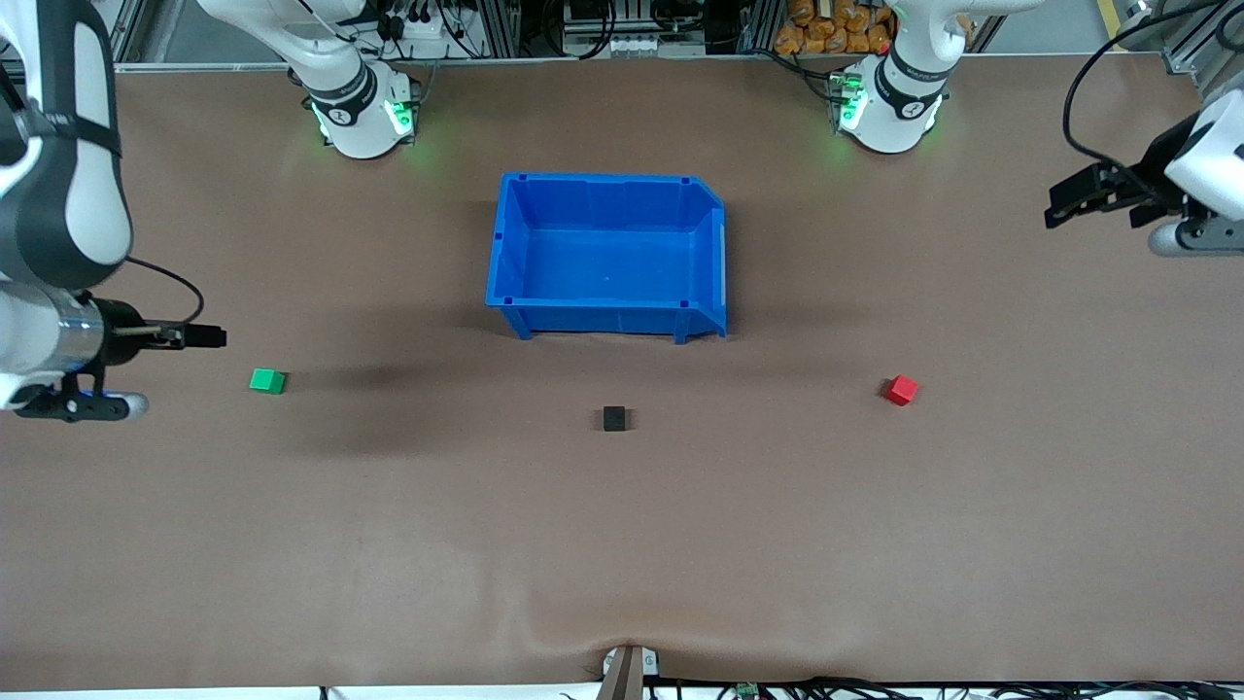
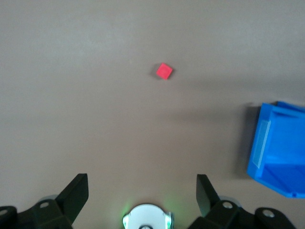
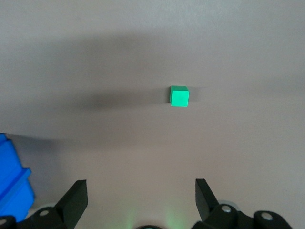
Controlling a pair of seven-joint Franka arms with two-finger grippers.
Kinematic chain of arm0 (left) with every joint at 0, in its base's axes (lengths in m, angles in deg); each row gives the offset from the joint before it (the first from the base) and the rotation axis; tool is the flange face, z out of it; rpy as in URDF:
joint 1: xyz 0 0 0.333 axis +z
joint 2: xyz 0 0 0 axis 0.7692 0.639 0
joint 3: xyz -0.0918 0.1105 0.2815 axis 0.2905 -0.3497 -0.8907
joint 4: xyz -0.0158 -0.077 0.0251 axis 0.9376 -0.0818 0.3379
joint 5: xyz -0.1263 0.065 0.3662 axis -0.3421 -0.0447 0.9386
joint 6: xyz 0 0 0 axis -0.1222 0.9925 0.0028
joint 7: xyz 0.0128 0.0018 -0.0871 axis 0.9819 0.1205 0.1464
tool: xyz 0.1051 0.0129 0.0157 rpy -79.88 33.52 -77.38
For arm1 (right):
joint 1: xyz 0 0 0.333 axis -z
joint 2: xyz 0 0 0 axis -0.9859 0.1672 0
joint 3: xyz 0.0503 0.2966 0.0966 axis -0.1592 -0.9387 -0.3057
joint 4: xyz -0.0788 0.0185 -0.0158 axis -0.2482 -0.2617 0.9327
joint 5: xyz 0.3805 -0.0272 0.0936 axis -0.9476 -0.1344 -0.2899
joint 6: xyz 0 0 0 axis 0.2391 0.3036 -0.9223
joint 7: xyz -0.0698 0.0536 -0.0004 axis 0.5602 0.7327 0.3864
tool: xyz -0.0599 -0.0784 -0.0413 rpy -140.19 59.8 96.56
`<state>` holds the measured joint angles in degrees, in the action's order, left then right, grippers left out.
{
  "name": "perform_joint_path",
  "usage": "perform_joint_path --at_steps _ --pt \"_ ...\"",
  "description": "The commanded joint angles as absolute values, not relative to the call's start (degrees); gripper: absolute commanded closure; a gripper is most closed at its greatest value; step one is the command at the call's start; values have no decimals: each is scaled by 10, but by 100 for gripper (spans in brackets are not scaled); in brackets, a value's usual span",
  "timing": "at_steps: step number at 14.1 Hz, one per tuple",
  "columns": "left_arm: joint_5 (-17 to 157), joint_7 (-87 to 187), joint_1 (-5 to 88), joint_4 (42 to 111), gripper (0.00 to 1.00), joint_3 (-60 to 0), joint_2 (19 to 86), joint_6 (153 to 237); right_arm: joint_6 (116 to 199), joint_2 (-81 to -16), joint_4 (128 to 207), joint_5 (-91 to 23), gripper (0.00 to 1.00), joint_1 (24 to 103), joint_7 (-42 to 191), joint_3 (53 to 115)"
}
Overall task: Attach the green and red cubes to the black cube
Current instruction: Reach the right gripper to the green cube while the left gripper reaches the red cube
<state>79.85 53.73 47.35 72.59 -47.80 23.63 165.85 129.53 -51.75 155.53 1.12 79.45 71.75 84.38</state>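
Black cube (image 1: 613, 419) (apparently unlabelled) untouched.

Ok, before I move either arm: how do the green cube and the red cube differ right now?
The green cube lies toward the right arm's end of the table; the red cube lies toward the left arm's end. The green one sits roughly square to the front camera; the red one is turned. Both look equal in size, rest on the table apart from the black cube, and are untouched.

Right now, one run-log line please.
stage: pre-grasp | left end effector: open, empty | right end effector: open, empty | small green cube, red cube, black cube: apart on table
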Motion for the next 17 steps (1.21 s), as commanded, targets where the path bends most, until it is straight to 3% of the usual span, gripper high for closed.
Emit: perform_joint_path --at_steps 1,7,12,15,17 --pt "800 539 475 772 0 -479 247 1723 1370 -507 1621 21 0 801 724 839" --pt "801 533 476 780 0 -480 336 1814 1618 -529 1819 20 0 835 802 839" --pt "799 506 487 859 0 -478 364 1923 1837 -540 1959 20 0 846 815 839" --pt "799 438 490 926 0 -478 365 2007 1870 -524 1961 19 0 847 815 839" --pt "798 371 498 935 0 -478 386 2024 1878 -514 1961 19 0 847 815 839"
